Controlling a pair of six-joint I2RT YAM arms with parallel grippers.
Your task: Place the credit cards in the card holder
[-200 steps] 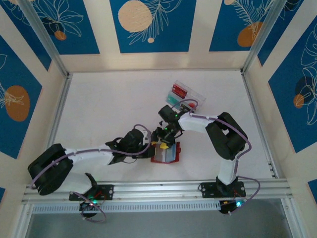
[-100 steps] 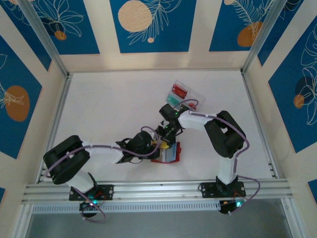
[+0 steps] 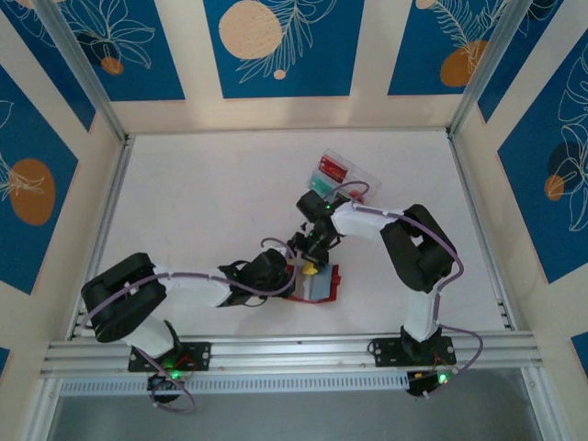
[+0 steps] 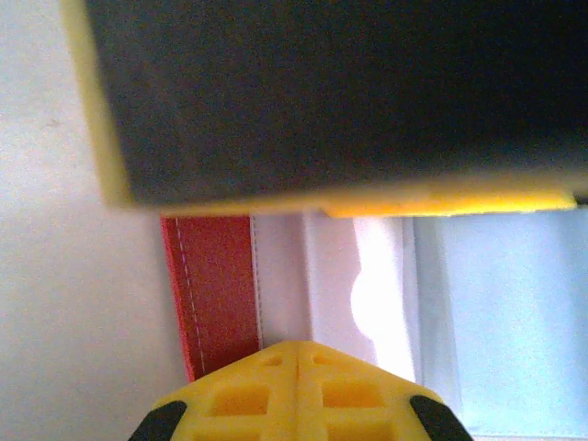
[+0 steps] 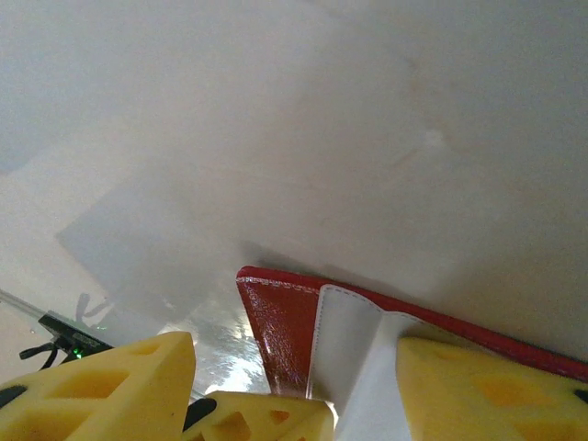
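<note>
The card holder [image 3: 322, 287] lies open on the bench [image 3: 202, 202], near the front rail. The left end effector [image 4: 299, 363], fingers pressed together, is at its red left border. The right end effector [image 5: 294, 354], fingers spread, straddles its far corner.

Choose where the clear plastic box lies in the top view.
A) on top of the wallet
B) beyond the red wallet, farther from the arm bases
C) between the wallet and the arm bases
B: the clear plastic box lies apart from the card holder, on the side away from the arm bases.
</note>
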